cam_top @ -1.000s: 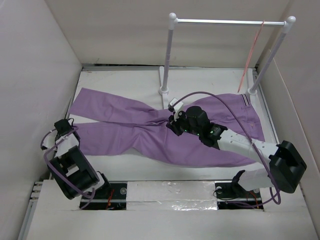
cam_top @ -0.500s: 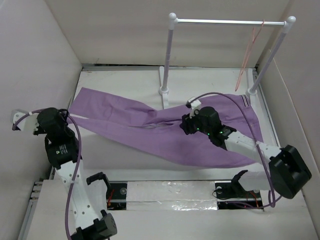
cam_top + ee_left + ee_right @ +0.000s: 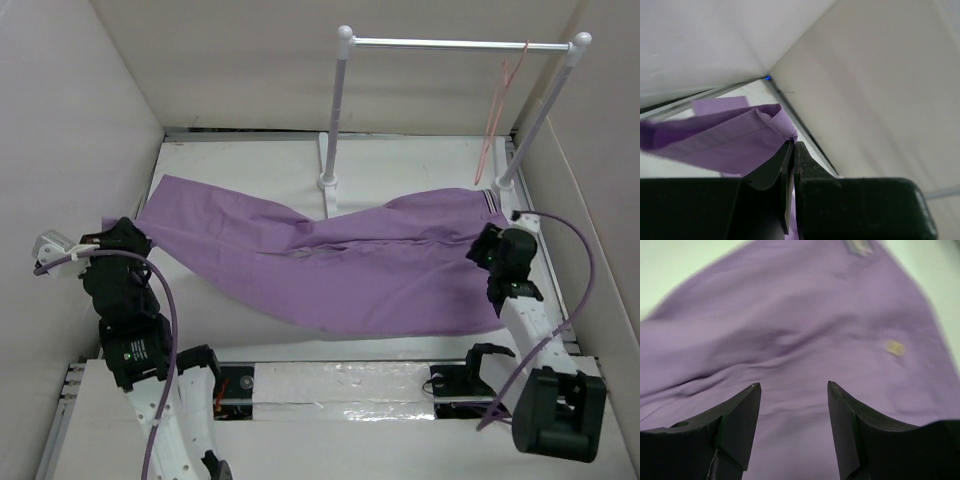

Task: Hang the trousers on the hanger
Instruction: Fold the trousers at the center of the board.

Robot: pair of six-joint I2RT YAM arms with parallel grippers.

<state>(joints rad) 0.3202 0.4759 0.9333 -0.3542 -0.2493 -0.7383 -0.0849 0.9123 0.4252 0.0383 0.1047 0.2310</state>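
Note:
The light purple trousers [image 3: 380, 280] lie across the table, legs toward the left and the striped waistband [image 3: 490, 202] at the right. My left gripper [image 3: 138, 228] is shut on the end of the front leg at the far left. In the left wrist view its jaws [image 3: 793, 145] pinch a folded edge of the purple cloth [image 3: 725, 140]. My right gripper [image 3: 482, 250] is open over the waist end. In the right wrist view it [image 3: 794, 387] stands apart above the cloth [image 3: 790, 330], holding nothing. The pink-red hanger [image 3: 497, 110] hangs from the rail at the back right.
The white two-post rail stand [image 3: 450, 44] stands at the back, with its left base [image 3: 327, 182] touching the trousers' far edge. White walls close in on the left [image 3: 70, 120] and right [image 3: 600, 150]. The left gripper is near the wall corner [image 3: 767, 78].
My right gripper has moved from the trousers' middle to the waist end at the right. My left arm has risen with the front leg's end, and the back leg still lies on the table.

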